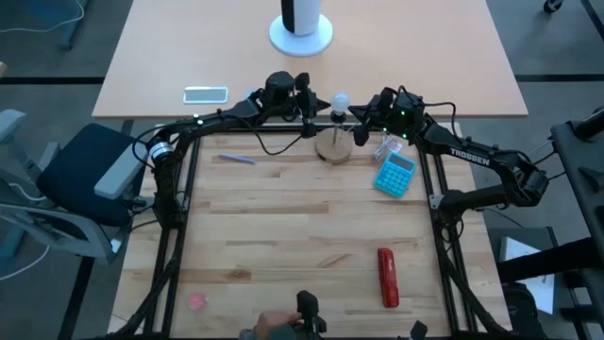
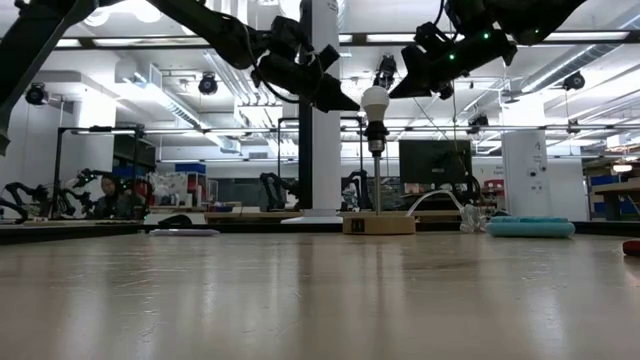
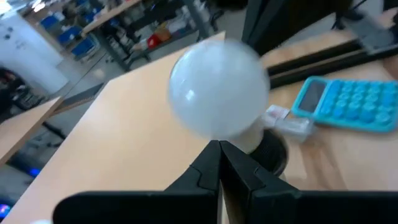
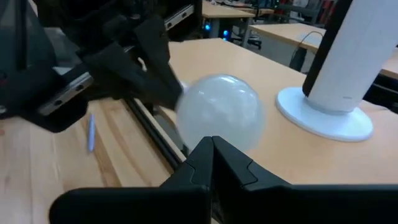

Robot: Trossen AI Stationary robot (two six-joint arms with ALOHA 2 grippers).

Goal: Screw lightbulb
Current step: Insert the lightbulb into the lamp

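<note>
The small white frosted lightbulb (image 1: 339,100) stands upright by its screw end on the thin post (image 2: 377,160) of the round wooden disc (image 1: 334,146), at the table's far middle. My left gripper (image 1: 313,110) is shut, its tips at the bulb's left side. My right gripper (image 1: 362,117) is shut, its tips at the bulb's right side. The bulb shows large in the left wrist view (image 3: 217,87) and the right wrist view (image 4: 217,112), just past each pair of shut fingers. My left gripper's shut fingertips (image 2: 352,103) slant down from the table's left and reach the bulb's rounded left side (image 2: 364,101); they seem to touch it. My right gripper's shut fingertips (image 2: 396,92) slant down from the table's right to the bulb's rounded right side (image 2: 386,99); whether they touch it, I cannot tell.
A blue calculator (image 1: 394,174) and a clear wrapper (image 1: 389,146) lie right of the disc. A red object (image 1: 387,277) lies near the front right. A large white cylinder (image 1: 301,28), a phone (image 1: 206,93) and a pen (image 1: 236,159) are farther off.
</note>
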